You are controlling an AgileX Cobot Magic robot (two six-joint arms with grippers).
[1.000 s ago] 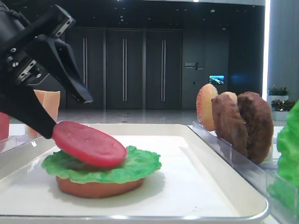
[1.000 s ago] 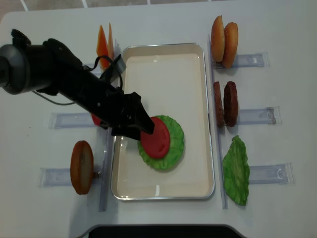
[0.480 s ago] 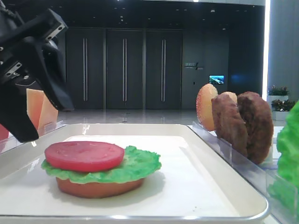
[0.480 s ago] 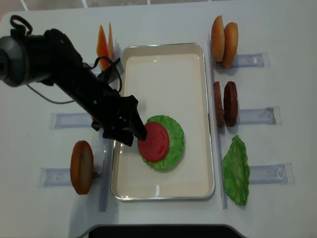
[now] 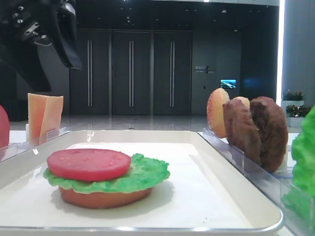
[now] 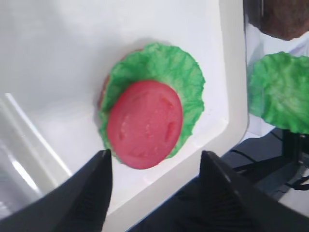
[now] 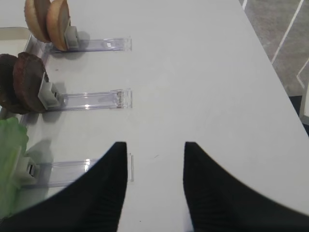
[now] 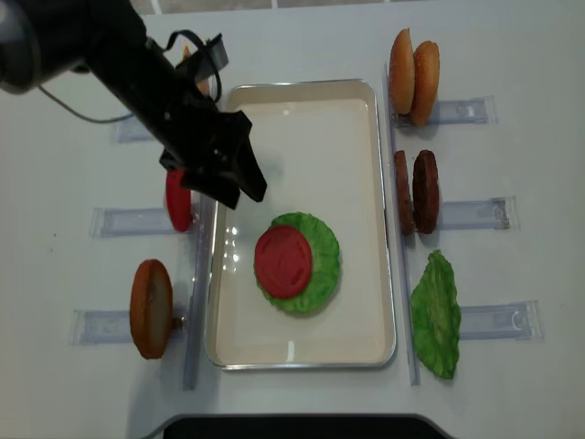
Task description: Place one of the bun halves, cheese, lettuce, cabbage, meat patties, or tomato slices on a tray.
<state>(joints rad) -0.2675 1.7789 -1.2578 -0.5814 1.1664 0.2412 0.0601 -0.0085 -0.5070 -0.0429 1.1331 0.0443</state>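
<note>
In the white tray (image 8: 302, 137) (image 5: 206, 196) a red tomato slice (image 8: 283, 262) (image 5: 88, 163) (image 6: 145, 124) lies flat on a lettuce leaf (image 8: 322, 249) (image 5: 145, 174) (image 6: 181, 72), which rests on a bun half (image 5: 103, 198). My left gripper (image 8: 245, 197) (image 6: 154, 153) (image 5: 51, 69) hangs open and empty above the tray's left rim, up and back from the stack, touching nothing. My right gripper (image 7: 154, 145) is open over bare table, to the right of the clear holders.
Left of the tray stand cheese slices (image 5: 44, 115), another tomato slice (image 8: 178, 199) and a bun half (image 8: 151, 308) in clear holders. On the right are bun halves (image 8: 413, 77) (image 7: 48, 21), meat patties (image 8: 414, 192) (image 7: 24, 82) and a lettuce leaf (image 8: 437, 315) (image 6: 280, 92).
The left gripper let go of the tomato slice, which now lies flat on the lettuce. It then rose and drew back toward the tray's far left. The right gripper's earlier position is not shown.
</note>
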